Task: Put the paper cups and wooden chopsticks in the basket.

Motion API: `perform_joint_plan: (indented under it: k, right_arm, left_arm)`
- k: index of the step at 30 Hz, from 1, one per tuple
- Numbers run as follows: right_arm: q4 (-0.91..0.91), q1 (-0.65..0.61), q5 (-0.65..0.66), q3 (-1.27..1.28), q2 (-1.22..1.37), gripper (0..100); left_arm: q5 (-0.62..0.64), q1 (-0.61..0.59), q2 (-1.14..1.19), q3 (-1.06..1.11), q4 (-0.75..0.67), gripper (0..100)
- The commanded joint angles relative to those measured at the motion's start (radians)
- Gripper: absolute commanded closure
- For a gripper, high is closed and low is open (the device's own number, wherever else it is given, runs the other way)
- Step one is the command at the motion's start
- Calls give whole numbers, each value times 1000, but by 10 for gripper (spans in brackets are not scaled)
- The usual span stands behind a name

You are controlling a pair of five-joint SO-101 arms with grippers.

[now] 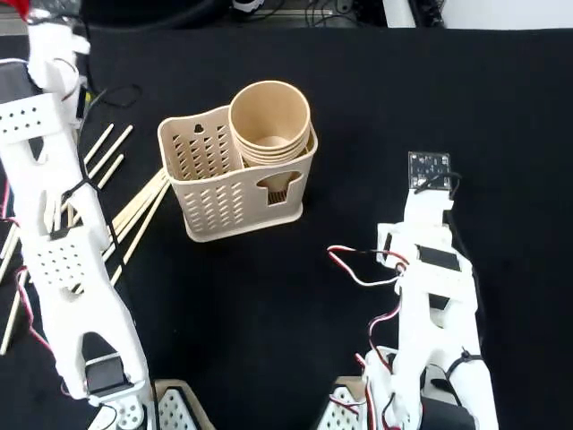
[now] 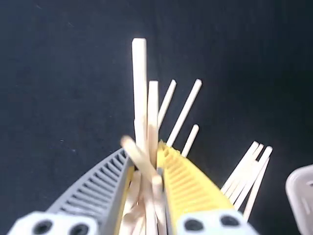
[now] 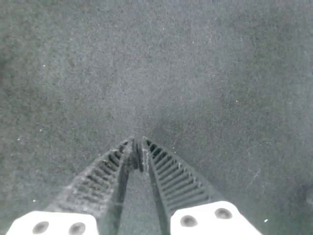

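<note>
A beige slotted basket (image 1: 215, 193) stands in the middle of the black table, with a stack of paper cups (image 1: 269, 118) upright in its right compartment. Loose wooden chopsticks (image 1: 137, 213) lie on the cloth just left of the basket. In the left wrist view my left gripper (image 2: 146, 152) is shut on a bundle of several chopsticks (image 2: 140, 83) that stick out past its grey and yellow fingers, above more chopsticks (image 2: 243, 172) on the cloth. My right gripper (image 3: 137, 147) is shut on nothing, low over bare black cloth right of the basket.
The white left arm (image 1: 63, 260) runs along the table's left side over more scattered chopsticks (image 1: 11, 296). The right arm (image 1: 430, 296) stands at the lower right. A corner of the basket (image 2: 301, 196) shows in the left wrist view. Cables lie at the back edge.
</note>
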Motion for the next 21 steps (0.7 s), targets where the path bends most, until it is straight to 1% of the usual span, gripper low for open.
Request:
perform_joint_plan:
  k: [1, 9, 15, 21]
  right_arm:
    - [-17, -5, 5, -4, -2, 977]
    - [-17, -5, 5, -4, -2, 977]
    - [-17, -5, 5, -4, -1, 977]
    - [-17, -5, 5, -4, -1, 977]
  left_arm:
    - [49, -4, -130, -25, 3, 971]
    - [129, 25, -199, -35, 2, 971]
    - [143, 59, -273, -35, 2, 971]
    - [144, 53, -354, -27, 2, 971]
